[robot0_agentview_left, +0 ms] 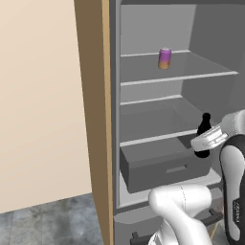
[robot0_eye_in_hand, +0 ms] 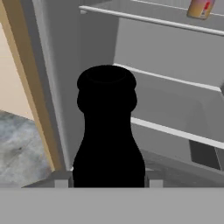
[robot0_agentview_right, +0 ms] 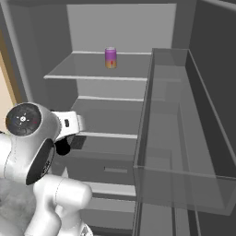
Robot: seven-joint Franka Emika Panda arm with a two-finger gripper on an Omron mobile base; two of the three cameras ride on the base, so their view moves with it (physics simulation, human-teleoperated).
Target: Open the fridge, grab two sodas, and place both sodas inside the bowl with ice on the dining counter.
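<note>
The fridge (robot0_agentview_left: 143, 28) stands open, its grey shelves bare apart from a purple-pink soda can (robot0_agentview_left: 164, 58) (robot0_agentview_right: 110, 58) (robot0_eye_in_hand: 201, 8) upright on the upper shelf. My gripper (robot0_agentview_left: 206, 142) (robot0_eye_in_hand: 108, 181) is shut on the other soda, a glossy black bottle (robot0_agentview_left: 205, 125) (robot0_eye_in_hand: 109, 131) (robot0_agentview_right: 61, 147), holding it upright by its lower body. It is level with the fridge's lower shelf, above the drawer (robot0_agentview_left: 162, 165). Its neck rises above the hand. The bowl and the dining counter are out of view.
The fridge's tan wood side panel (robot0_agentview_left: 93, 95) rises on the left, with a beige wall and grey floor (robot0_agentview_left: 43, 222) beyond it. The open fridge door (robot0_agentview_right: 184, 138) with its clear bins stands close on the right.
</note>
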